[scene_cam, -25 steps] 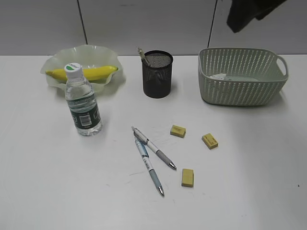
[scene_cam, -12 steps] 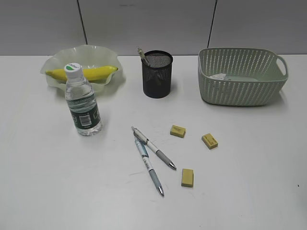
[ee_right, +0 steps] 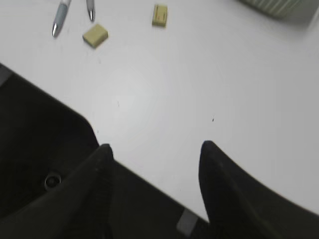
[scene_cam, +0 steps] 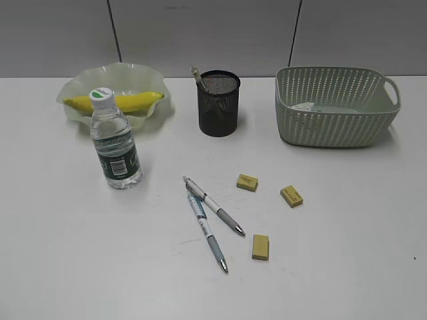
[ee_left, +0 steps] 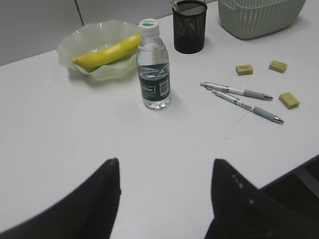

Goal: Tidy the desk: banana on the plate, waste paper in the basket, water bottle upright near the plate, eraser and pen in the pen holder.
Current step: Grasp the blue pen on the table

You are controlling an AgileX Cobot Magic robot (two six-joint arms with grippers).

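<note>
The banana (scene_cam: 113,102) lies on the plate (scene_cam: 120,70) at the back left. The water bottle (scene_cam: 115,143) stands upright in front of the plate. The pen holder (scene_cam: 219,103) holds one pen. Two pens (scene_cam: 213,205) lie side by side mid-desk, with three yellow erasers (scene_cam: 247,182) around them. A white paper scrap (scene_cam: 303,107) lies in the basket (scene_cam: 337,107). My left gripper (ee_left: 167,162) is open and empty above the near desk, well short of the bottle (ee_left: 154,69). My right gripper (ee_right: 156,144) is open and empty over the desk's front edge.
Neither arm shows in the exterior view. In the right wrist view two erasers (ee_right: 95,35) and the pen tips (ee_right: 59,22) lie far ahead of the fingers, and the dark floor shows below the desk edge. A grey wall runs behind the desk.
A dark part of the right arm hung at the top right of the exterior view one second ago; it has left the view. The objects have not moved.
</note>
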